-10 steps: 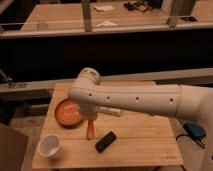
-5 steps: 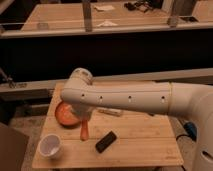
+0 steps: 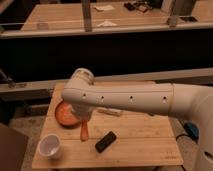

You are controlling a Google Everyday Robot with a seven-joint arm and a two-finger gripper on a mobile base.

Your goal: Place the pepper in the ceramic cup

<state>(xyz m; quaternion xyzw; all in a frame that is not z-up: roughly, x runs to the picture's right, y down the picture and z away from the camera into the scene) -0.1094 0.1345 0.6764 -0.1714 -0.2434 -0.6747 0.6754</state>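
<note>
the robot's thick white arm [image 3: 135, 97] reaches in from the right edge of the view and lies almost level across the back half of the light wooden slatted table [image 3: 145, 147]. it ends in a rounded white joint [image 3: 82, 80] above the table's back left area. from there the wrist turns straight down, and the gripper [image 3: 83, 119] hangs beneath it, largely hidden by the joint, just off the right rim of the round orange plate [image 3: 61, 114].

the fingers are together, clamped on the top of the small slender orange-red tapered pepper [image 3: 84, 131]. the pepper hangs upright with its wider end pointing down, near the middle of the table's left half. whether that end touches the wood cannot be told.

the small white round ceramic cup [image 3: 50, 146] stands upright near the front left corner, apart from the pepper, to its front and left. a small black oblong block [image 3: 105, 142] lies slantwise toward the front edge, right of the pepper.

compared with a second ago, the rounded joint and the pepper have shifted left, nearer the left edge and the cup's side. since half a second ago they have barely moved. the plate, the cup and the black block lie where they were.
</note>
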